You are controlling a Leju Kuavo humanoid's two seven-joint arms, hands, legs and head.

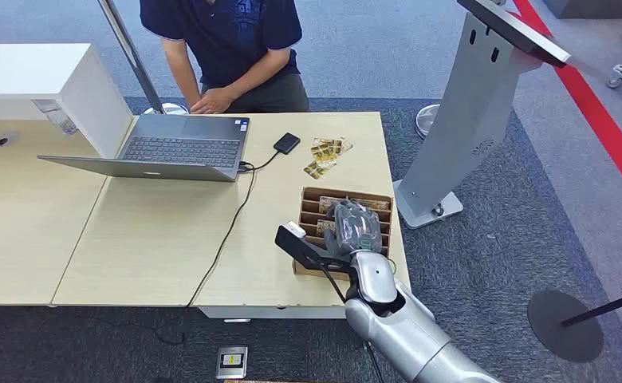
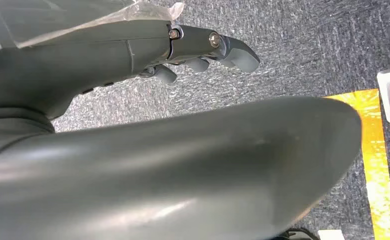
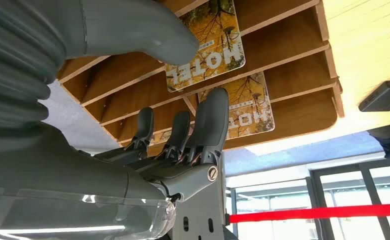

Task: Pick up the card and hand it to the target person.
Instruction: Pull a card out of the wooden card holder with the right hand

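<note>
Your right hand (image 1: 354, 227) sits over the slotted wooden card box (image 1: 311, 196) at the near right corner of the table (image 1: 156, 239), reaching in from the near side because the cards stand in slots and have to be pulled out by an edge. In the right wrist view the thumb (image 3: 148, 30) lies against the top hotel card (image 3: 207, 42) and the dark fingers (image 3: 210, 117) sit just in front of a second card (image 3: 250, 107). Fingers are apart, nothing clamped yet; I judge this as pre-grasp, card not lifted.

Your left hand (image 2: 203, 50) hangs by the carpet (image 2: 293, 45), fingers loosely out, holding nothing. It's parked because this is a one-arm job.

A few loose cards (image 1: 326, 155) lie on the table just beyond the box, next to a small black device (image 1: 287, 143) cabled to the laptop (image 1: 164, 150). The person (image 1: 228, 48) stands at the far side of the table behind the laptop, hands together in front of the body, so you'll have to reach across to hand over.

Next you likely need thumb and fingers to close on one card only; neighbouring cards are close, so double-picking is a risk.
</note>
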